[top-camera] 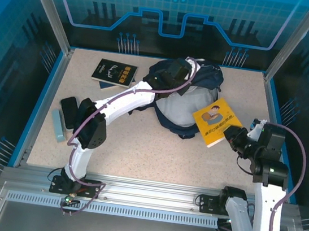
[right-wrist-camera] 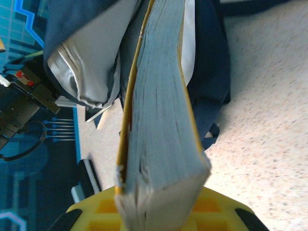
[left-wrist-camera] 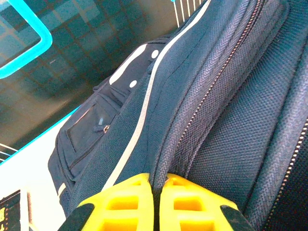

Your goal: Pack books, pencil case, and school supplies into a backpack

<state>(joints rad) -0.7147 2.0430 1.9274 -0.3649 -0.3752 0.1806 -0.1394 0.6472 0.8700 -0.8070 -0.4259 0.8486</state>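
The navy backpack lies at the back middle of the table, its mouth open on a pale lining. My left gripper is at its top, shut on a ridge of its fabric beside a zip. The yellow book leans against the backpack's right side. My right gripper is shut on its near corner. In the right wrist view the book's page edge runs up from my gripper toward the backpack opening. The black book with yellow lettering lies flat at the back left.
A black case and a pale blue flat slab lie near the left edge, beside the left arm's elbow. A blue rim and dark walls bound the table. Bare speckled tabletop spreads in front of the backpack.
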